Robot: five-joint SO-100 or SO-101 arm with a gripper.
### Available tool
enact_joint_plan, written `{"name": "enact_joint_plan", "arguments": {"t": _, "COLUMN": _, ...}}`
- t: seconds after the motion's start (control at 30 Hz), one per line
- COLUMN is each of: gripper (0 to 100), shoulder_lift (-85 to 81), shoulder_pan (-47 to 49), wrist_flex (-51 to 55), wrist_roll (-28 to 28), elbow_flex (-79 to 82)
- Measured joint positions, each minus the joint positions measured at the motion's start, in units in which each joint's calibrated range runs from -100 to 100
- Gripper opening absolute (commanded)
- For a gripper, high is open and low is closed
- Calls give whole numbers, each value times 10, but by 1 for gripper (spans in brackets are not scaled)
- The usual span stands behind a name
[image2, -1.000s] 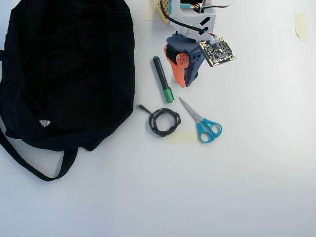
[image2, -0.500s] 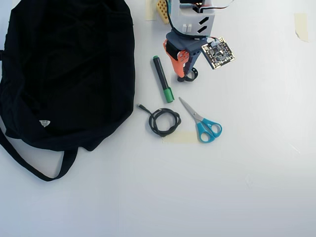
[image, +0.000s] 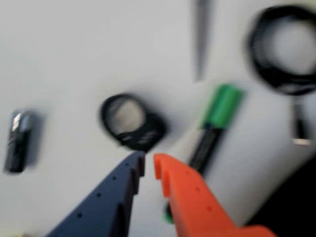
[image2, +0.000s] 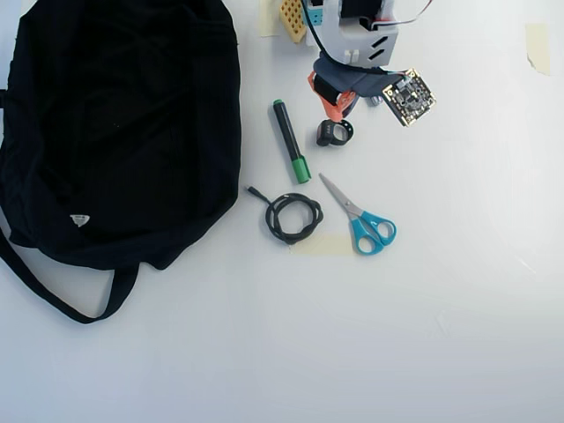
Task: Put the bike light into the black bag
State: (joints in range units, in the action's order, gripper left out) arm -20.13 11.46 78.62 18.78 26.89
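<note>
In the wrist view, which is blurred, the gripper [image: 148,165] points down at the white table [image: 64,64] with its dark blue and orange fingertips almost pressed together, only a thin slit between them and nothing held; the bike light [image: 132,122] lies just beyond the tips, its ring-shaped strap toward the left, untouched. This looks like the approach before the grasp, so the next move calls for spreading the fingers and coming down around the light's body. A green-capped marker [image: 213,126] lies just right of the light and partly under the orange finger, a small black-and-silver cylinder [image: 19,140] sits well apart at the left, and a coiled black cable [image: 286,49] is at the top right. In the overhead view the light [image2: 335,133] rests near the arm's base, with the gripper [image2: 339,113] just above it, the marker [image2: 290,140] beside it on the left and scissors [image2: 361,216] and the cable [image2: 293,217] below. The black bag [image2: 123,132] fills the left side, well apart from the light; the marker lies between them, so the carry should pass over it
</note>
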Motion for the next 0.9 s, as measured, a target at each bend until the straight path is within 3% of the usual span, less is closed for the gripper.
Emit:
{"name": "enact_joint_plan", "arguments": {"t": 0.23, "gripper": 15, "shoulder_lift": 0, "shoulder_pan": 15, "wrist_flex": 0, "wrist_roll": 0, "elbow_flex": 46}}
{"name": "enact_joint_plan", "arguments": {"t": 0.47, "gripper": 16, "shoulder_lift": 0, "shoulder_pan": 21, "wrist_flex": -9, "wrist_roll": 3, "elbow_flex": 61}}
{"name": "enact_joint_plan", "arguments": {"t": 0.9, "gripper": 16, "shoulder_lift": 0, "shoulder_pan": 20, "wrist_flex": -91, "wrist_roll": 70, "elbow_flex": 126}}
